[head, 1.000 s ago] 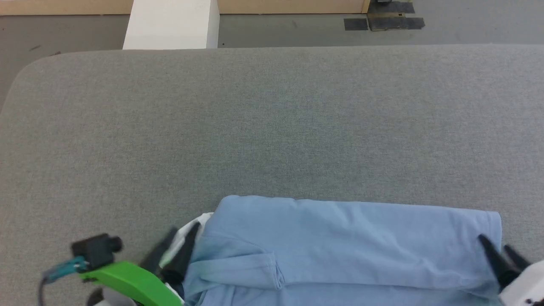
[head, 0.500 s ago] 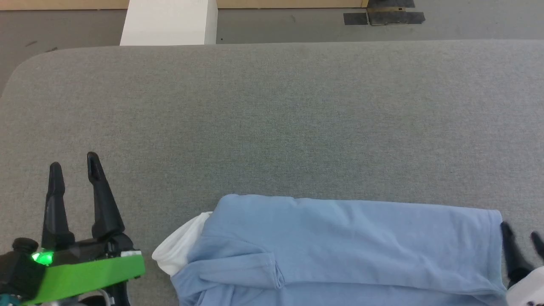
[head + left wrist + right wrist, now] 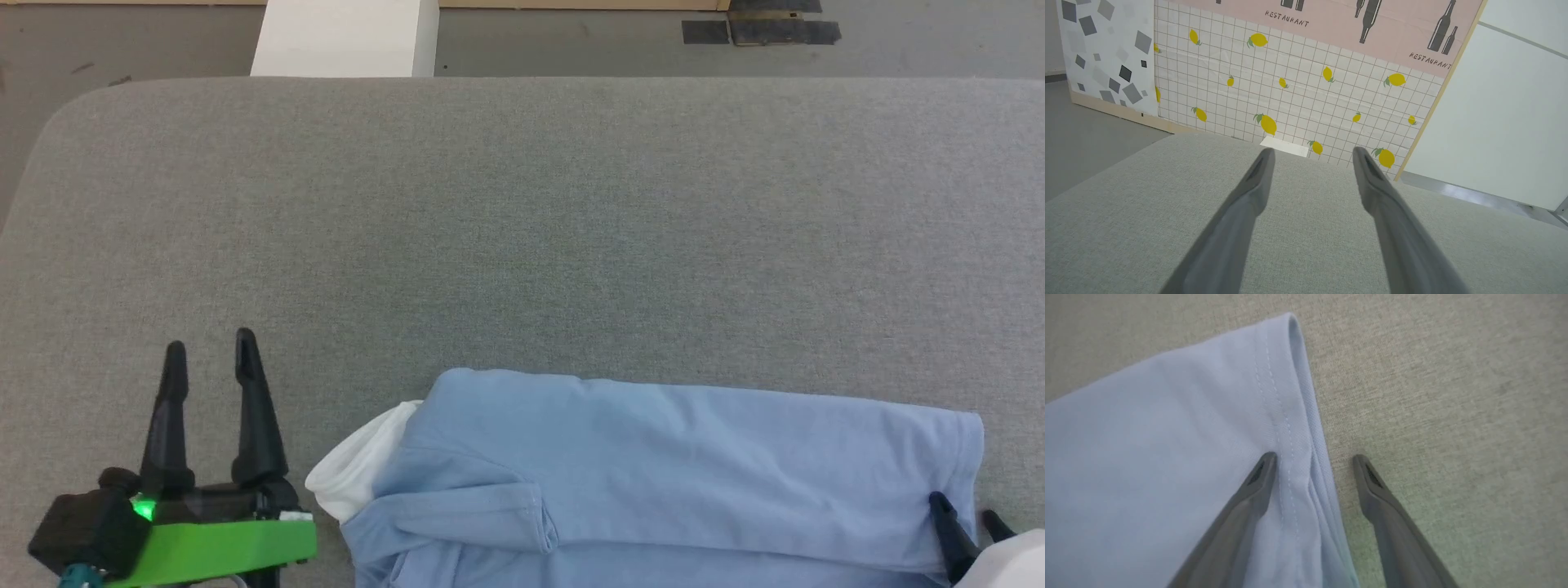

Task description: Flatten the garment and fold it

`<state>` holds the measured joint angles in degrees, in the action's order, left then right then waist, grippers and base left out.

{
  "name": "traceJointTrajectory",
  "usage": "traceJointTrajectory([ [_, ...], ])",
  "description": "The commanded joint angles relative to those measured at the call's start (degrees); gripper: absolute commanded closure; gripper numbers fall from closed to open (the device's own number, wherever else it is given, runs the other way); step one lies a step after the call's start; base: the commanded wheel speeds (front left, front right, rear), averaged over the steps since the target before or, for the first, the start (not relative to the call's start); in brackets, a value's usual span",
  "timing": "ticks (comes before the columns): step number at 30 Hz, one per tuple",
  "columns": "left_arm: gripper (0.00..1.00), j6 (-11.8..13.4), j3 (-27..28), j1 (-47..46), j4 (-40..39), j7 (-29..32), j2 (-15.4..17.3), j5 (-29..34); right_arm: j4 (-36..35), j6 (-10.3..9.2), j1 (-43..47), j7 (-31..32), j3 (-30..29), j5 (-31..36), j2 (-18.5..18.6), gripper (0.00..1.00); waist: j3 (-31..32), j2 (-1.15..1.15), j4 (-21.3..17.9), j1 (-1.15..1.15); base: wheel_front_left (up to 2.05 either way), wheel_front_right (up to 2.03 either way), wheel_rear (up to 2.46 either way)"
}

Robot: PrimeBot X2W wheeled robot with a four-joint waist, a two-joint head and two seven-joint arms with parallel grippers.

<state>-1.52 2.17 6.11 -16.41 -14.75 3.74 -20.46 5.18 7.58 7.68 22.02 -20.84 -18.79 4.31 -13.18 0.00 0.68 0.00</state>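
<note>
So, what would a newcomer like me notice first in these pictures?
The light blue T-shirt, lying partly folded at the near edge of the grey fabric table, with white cloth peeking out at its left end. The left tool, on a bright green mount, stands open beside it, and the right tool straddles the shirt's stitched hem, open.

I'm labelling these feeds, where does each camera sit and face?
Head view: on the head, looking down at table and garment; left gripper, right gripper below.
Left wrist view: left wrist, facing across table to lemon-print wall; open fingers.
Right wrist view: right wrist, looking down at garment's stitched edge; open fingers straddle it.
Shared: head and right wrist show that edge.
</note>
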Motion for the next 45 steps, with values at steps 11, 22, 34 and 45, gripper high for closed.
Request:
traceJointTrajectory([
  [11, 0.00, -1.50, -1.86, 0.99, 3.46, 0.47, 0.51, 0.69, 0.04, -0.09, -4.69, 0.37, -2.63, -0.17, 2.25, 1.00, 0.65, 0.00, -0.70, 0.00, 0.00, 0.00, 0.00],
  [22, 0.00, -1.57, -3.44, -0.30, 5.28, 2.44, 4.74, 5.39, 4.82, -0.09, -10.05, 0.01, -16.42, 3.27, 6.08, 1.00, -0.05, 0.00, -1.48, 0.00, 0.00, 0.00, 0.00],
  [34, 0.00, -0.92, -3.66, -0.84, 6.99, 2.18, 4.92, 5.32, -3.81, -0.09, -9.05, 6.31, -5.59, -3.70, 3.13, 1.00, -0.34, 0.00, -2.13, 0.00, 0.00, 0.00, 0.00],
  [45, 0.00, -1.15, -4.73, -2.64, 8.93, 1.53, 4.53, 4.67, -22.44, -0.09, -6.60, 22.49, 15.56, -14.06, 0.08, 1.00, -0.40, 0.00, -0.75, 0.00, 0.00, 0.00, 0.00],
])
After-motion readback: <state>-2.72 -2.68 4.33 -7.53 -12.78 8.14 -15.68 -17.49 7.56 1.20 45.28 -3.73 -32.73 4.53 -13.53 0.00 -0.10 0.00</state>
